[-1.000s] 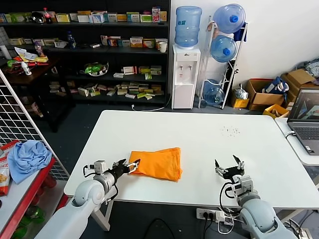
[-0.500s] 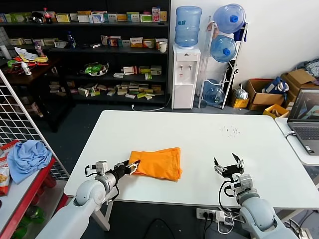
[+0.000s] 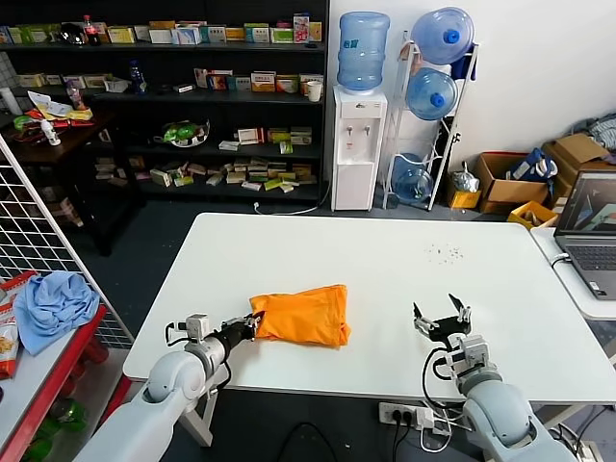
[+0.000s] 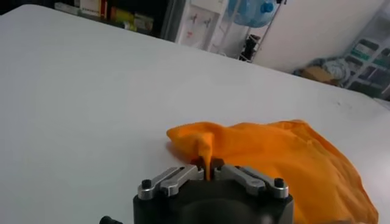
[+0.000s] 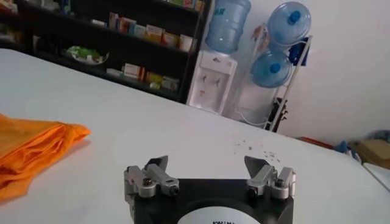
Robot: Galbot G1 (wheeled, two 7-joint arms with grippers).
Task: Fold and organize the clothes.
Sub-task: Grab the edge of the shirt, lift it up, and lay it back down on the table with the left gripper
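The orange T-shirt (image 3: pixel 303 316) lies folded into a compact bundle on the white table (image 3: pixel 385 260), left of the middle near the front edge. No lettering shows. My left gripper (image 3: pixel 249 327) is shut on the shirt's near left corner; in the left wrist view the jaws (image 4: pixel 208 170) pinch a raised fold of orange cloth (image 4: pixel 274 152). My right gripper (image 3: pixel 441 319) is open and empty, low over the table's front right part, well apart from the shirt. In the right wrist view its gripper (image 5: pixel 207 165) stands wide, with the shirt's edge (image 5: pixel 36 143) off to one side.
A light blue cloth (image 3: pixel 53 298) lies on a red side shelf at the left. A laptop (image 3: pixel 589 231) sits on a side table at the right. Small dark specks (image 3: pixel 443 253) dot the table's far right. Shelves and water bottles stand behind.
My left gripper has drawn back slightly toward the table's front left with the shirt corner pinched, and the corner now bunches up. My right gripper has barely moved.
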